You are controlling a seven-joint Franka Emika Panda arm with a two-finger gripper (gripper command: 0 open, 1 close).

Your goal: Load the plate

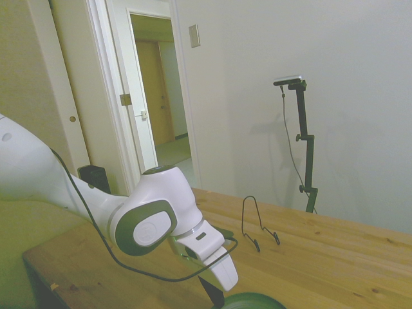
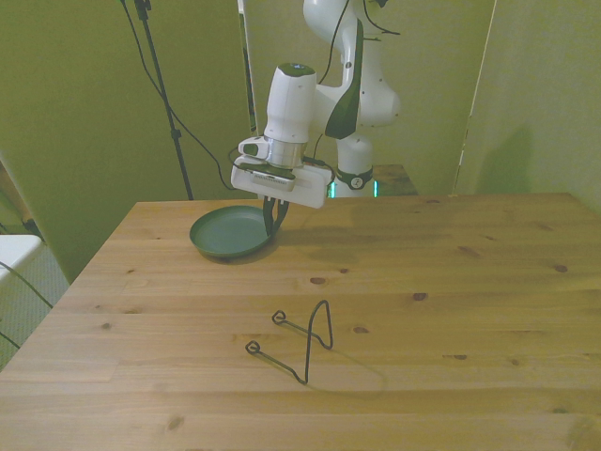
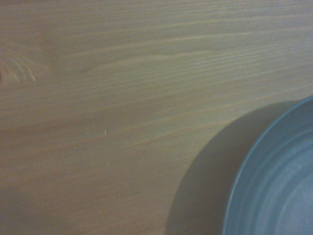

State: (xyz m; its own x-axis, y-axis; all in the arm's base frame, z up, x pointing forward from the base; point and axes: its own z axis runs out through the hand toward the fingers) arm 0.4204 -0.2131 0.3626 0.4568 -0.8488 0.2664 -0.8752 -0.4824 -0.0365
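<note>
The dark green plate (image 2: 225, 235) is at the back of the wooden table, toward the front view's left. My gripper (image 2: 273, 224) comes down on the plate's rim on the side toward the front view's right. Its dark fingers are close together, shut on that rim. In the side view only a sliver of the plate (image 1: 254, 301) shows at the bottom edge, beside the gripper (image 1: 217, 297). In the wrist view the plate (image 3: 279, 186) casts a wide shadow on the wood, so it seems slightly raised.
A thin black wire stand (image 2: 305, 343) sits upright on the table (image 2: 451, 282), nearer the front edge than the plate; it shows in the side view too, the stand (image 1: 257, 225) past the gripper. A doorway opens behind the arm in the side view.
</note>
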